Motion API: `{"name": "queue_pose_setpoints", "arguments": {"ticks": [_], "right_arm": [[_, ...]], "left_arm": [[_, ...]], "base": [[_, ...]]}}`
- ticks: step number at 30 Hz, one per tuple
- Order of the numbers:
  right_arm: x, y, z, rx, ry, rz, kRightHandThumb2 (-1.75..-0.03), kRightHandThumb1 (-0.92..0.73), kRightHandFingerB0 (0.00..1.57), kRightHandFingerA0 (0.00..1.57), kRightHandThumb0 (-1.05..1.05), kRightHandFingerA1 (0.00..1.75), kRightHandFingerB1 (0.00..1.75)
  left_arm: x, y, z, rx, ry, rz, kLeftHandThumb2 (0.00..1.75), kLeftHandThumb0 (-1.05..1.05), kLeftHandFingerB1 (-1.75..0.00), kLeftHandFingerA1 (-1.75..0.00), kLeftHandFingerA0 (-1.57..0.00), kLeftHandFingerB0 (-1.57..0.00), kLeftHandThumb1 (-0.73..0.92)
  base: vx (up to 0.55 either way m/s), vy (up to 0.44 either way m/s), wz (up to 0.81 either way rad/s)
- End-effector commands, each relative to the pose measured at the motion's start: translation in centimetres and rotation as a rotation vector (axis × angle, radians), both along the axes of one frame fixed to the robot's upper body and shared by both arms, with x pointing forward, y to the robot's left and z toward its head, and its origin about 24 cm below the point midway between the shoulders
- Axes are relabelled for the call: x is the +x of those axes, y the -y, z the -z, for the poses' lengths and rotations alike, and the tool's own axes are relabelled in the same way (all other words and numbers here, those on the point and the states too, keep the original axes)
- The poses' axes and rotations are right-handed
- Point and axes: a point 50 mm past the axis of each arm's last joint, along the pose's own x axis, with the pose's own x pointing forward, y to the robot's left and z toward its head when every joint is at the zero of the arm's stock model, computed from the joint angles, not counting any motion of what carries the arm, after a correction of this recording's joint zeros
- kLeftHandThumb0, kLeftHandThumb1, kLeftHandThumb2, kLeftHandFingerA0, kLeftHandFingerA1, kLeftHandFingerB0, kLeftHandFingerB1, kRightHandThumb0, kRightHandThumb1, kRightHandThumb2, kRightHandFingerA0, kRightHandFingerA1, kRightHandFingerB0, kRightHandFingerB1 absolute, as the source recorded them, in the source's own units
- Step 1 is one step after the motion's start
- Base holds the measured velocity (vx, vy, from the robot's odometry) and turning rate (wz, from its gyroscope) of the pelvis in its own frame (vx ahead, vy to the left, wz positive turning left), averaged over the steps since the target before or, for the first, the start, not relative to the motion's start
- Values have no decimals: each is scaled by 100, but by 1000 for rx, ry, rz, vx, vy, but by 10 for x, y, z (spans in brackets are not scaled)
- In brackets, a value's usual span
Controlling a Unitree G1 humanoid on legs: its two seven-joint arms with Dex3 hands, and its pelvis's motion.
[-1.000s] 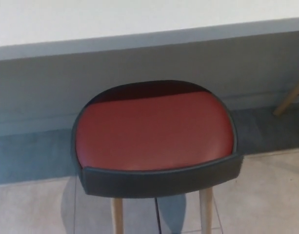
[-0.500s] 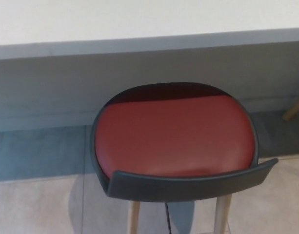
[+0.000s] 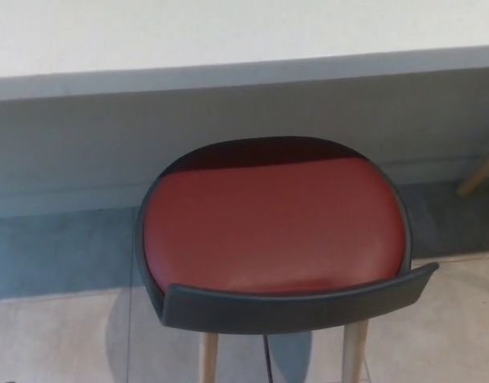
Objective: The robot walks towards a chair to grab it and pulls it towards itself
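the chair stands on the floor right before the robot, pushed in at the desk's near edge, roughly at the middle of the stretch of edge that shows. the far end of its red seat lies in shadow beneath that edge. the low dark backrest curves round the near side of the seat, towards the robot, and two pale wooden legs show below it. the left hand and the right hand are both out of the picture, so whether they are spread or clenched cannot be told. nothing holds the chair.

by its look the chair is stiff and fairly light, a hard shell on slim legs, and should slide rather than need lifting. the padded seat looks smooth and would give little purchase. the backrest is the place to take hold: its top rim is a firm edge, nearest the robot, and a hand can hook over it. a hold near both ends of the rim would likely keep the chair from swinging. a one-sided pull could twist or tip it, and the legs may catch on the floor's joints.
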Motion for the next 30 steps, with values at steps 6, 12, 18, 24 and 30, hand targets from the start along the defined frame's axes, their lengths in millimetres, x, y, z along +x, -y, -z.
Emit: {"name": "queue_pose_setpoints", "arguments": {"ticks": [6, 12, 18, 24, 30], "right_arm": [[26, -14, -14, -56, 31, -179, -82, -60, 0, 0, -66, 0, 0], [40, -20, -20, -82, 27, -254, -81, -56, 0, 0, -70, 0, 0], [56, -31, -25, -115, 36, -325, -58, -65, 0, 0, -66, 0, 0], [76, -52, -26, -106, 55, -397, -58, -61, 0, 0, -62, 0, 0], [80, -56, -26, -111, 58, -402, -76, -52, 0, 0, -64, 0, 0]], "left_arm": [[47, 10, -19, 79, 44, 344, 79, -61, -55, -77, 0, 0, 29], [72, 21, -28, 169, 50, 526, 66, -86, -48, -90, 0, 0, 32], [95, 37, -36, 218, 64, 653, 52, -85, -43, -97, 0, 0, 40], [116, 61, -40, 350, 125, 751, 72, -99, -47, -83, 0, 0, 30], [118, 67, -41, 395, 156, 775, 53, -90, -51, -90, 0, 0, 39]], "base": [[0, 0, 0], [0, 0, 0], [0, 0, 0], [0, 0, 0], [0, 0, 0]]}}
